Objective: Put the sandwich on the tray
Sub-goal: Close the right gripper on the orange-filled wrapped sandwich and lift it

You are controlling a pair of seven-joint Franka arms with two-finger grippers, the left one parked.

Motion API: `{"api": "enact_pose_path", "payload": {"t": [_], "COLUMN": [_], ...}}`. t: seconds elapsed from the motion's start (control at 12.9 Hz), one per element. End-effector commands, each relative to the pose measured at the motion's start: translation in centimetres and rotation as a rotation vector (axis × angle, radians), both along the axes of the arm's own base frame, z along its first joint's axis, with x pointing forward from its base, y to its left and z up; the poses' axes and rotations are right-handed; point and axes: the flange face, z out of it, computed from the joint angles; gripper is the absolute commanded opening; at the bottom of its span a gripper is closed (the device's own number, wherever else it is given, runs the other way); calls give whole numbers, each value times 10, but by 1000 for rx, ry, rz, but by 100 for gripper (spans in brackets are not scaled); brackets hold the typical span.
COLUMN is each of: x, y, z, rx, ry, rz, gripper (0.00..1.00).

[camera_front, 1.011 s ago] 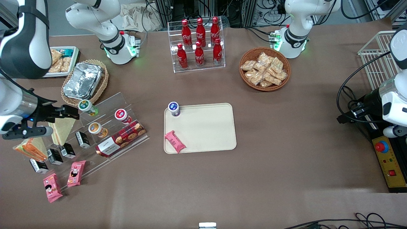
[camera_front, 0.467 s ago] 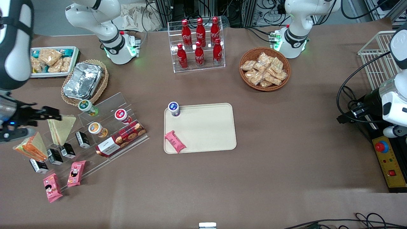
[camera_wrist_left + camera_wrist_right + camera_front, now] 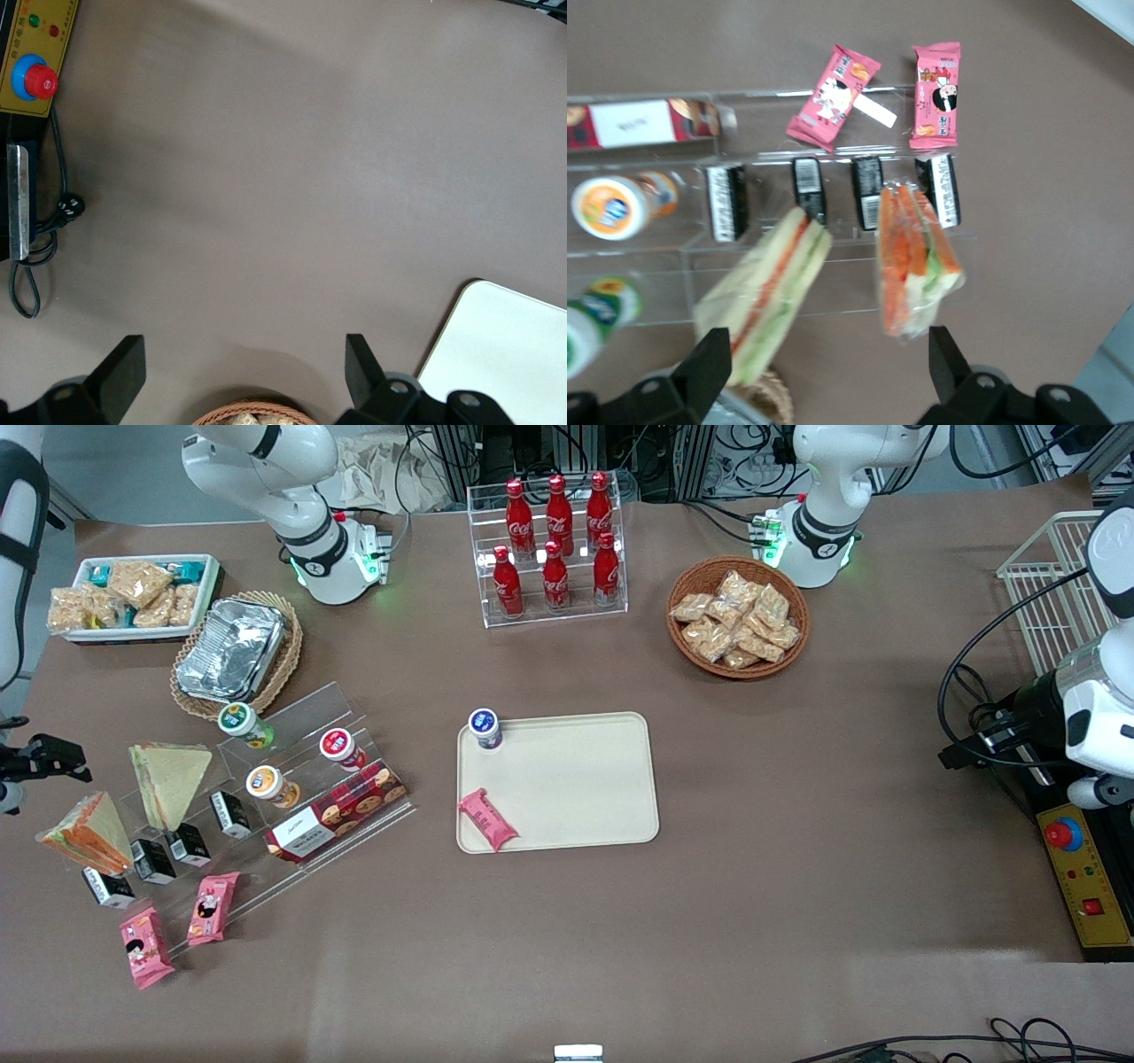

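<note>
**Sandwich on its rack, tray mostly empty**

The gripper (image 3: 35, 760) is cut off at the working arm's edge of the bench in the front view, only a dark stub showing, just farther from the camera than the sandwich (image 3: 87, 834). From its own wrist camera the two fingers (image 3: 709, 365) stand spread wide apart and hold nothing, hanging above both wedges.

The sandwich, orange-red edged (image 3: 914, 257), lies on the clear stepped rack (image 3: 292, 713) at the working arm's end of the bench, touching one of the small black cartons (image 3: 151, 860). Beside it lies a second, paler sandwich (image 3: 168, 779). I count four black cartons, three round tubs (image 3: 269, 784), one red biscuit box (image 3: 337, 812), and two pink packets (image 3: 213, 907) at the rack's near edge.

The tray (image 3: 576, 779) lies mid-bench, well apart from the rack. It carries one blue-lidded tub (image 3: 484, 728) in a corner and one pink packet (image 3: 488, 819) just inside its rim.

Six red bottles (image 3: 555, 540) stand in a clear stand near the bench's edge farthest from the camera. A wicker basket (image 3: 738, 616) toward the parked arm holds snack bags, too jumbled to count.
</note>
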Motion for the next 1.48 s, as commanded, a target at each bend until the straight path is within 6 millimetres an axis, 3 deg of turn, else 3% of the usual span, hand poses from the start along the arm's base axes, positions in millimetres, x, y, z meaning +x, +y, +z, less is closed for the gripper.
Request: {"api": "enact_pose_path", "payload": {"t": [0.0, 0.23, 0.62, 0.86, 0.93, 1.17, 1.24, 1.32, 1.4], "x": [10, 15, 23, 22, 22, 23, 24, 25, 26], "y": [-21, -44, -47, -53, -53, -53, -54, -53, -53], "z": [-26, -59, -96, -106, -106, -103, -102, -100, -95], "rx": [-24, -1, -11, 2, 4, 1, -3, -4, -4], "ry": [-4, -12, -3, -9, -11, -12, -10, -9, -11], "rz": [73, 100, 102, 85, 85, 132, 160, 206, 226], "gripper": [99, 99, 99, 97, 84, 25, 11, 0, 0]}}
